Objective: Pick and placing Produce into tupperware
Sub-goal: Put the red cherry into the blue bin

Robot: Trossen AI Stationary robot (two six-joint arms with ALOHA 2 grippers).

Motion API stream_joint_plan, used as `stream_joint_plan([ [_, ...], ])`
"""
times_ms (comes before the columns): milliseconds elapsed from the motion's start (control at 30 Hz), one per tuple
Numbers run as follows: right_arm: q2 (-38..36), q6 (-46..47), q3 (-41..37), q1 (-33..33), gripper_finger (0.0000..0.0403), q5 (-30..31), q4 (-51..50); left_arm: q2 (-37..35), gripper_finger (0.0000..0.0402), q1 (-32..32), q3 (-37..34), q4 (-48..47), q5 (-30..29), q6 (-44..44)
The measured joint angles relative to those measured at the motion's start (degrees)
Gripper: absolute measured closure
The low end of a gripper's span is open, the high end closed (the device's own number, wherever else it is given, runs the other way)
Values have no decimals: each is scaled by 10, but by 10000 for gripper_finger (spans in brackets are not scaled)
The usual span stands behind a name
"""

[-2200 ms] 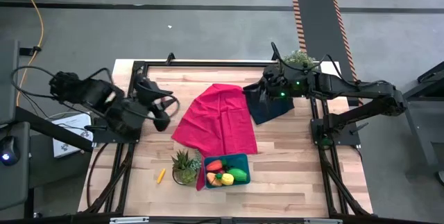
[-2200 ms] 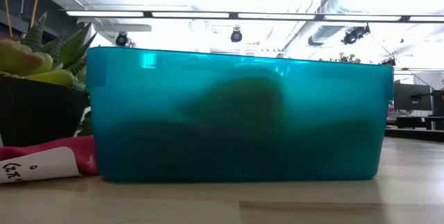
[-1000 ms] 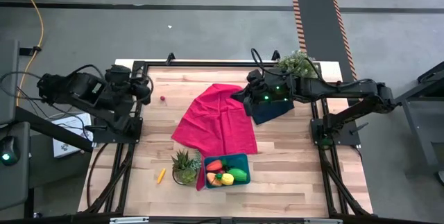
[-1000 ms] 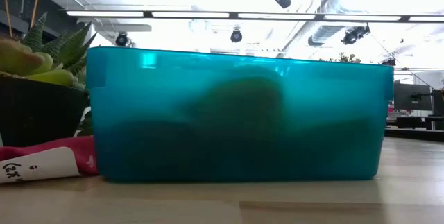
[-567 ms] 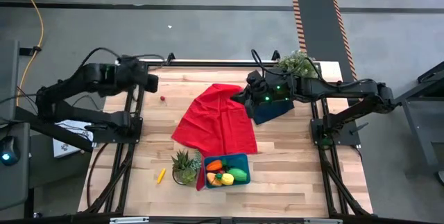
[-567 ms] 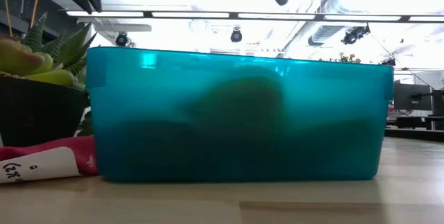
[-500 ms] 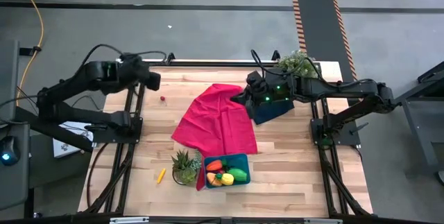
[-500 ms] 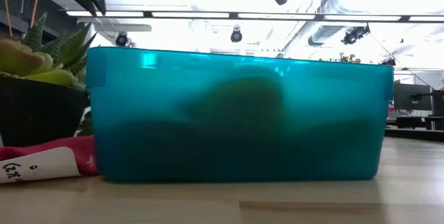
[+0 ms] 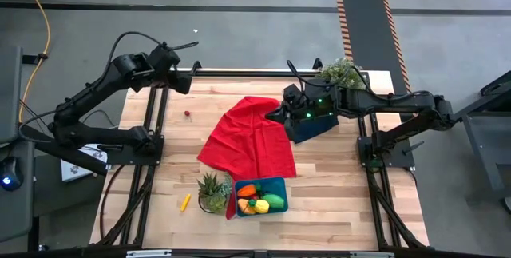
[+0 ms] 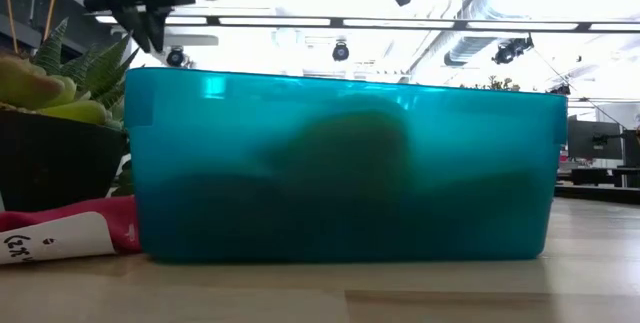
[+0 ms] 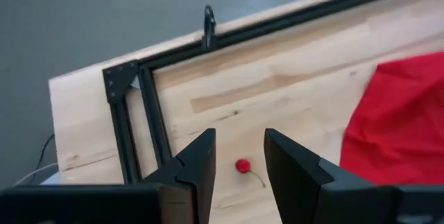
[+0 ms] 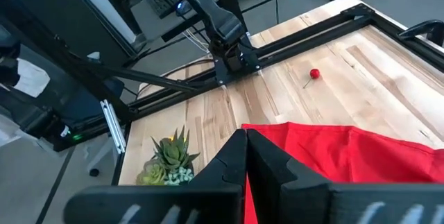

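Tupperware [image 9: 261, 195] near edge, centre; unmoved. Inside: carrot [image 9: 247, 189], green oval [image 9: 275, 201], yellow piece [image 9: 262, 206], orange piece [image 9: 245, 205]. Thin yellow stick [image 9: 185, 202] outside on table [image 9: 335, 186], left of succulent [image 9: 212, 190]. Left gripper [image 9: 182, 82] has swung from table's left side to far-left corner, above cherry [image 11: 243, 166]; jaws apart, empty. Right gripper [image 9: 277, 113] stays at red cloth [image 9: 249, 140]'s far edge, jaws together.

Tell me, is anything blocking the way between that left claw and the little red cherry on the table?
Nothing visible does. The left gripper hangs open above the far left part of the table, and the small red cherry lies on bare wood in line with the gap of its fingers. The red cloth lies off to one side, apart from the cherry.
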Motion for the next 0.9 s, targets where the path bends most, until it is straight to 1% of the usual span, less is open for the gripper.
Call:
stream_joint_plan([
  [267,0,3,0,0,401,-2,-14,28,291,46,-3,-10,51,79],
  [333,0,14,0,0,401,-2,-14,28,291,59,-15,-9,77,95],
  [500,0,38,0,0,401,-2,-14,28,291,91,-79,-3,151,123],
  [567,0,42,0,0,401,-1,-14,28,291,98,-111,6,170,132],
  [700,0,49,0,0,401,3,-13,28,291,99,-164,27,182,132],
  [900,0,64,0,0,401,5,-13,28,291,99,-215,78,203,101],
])
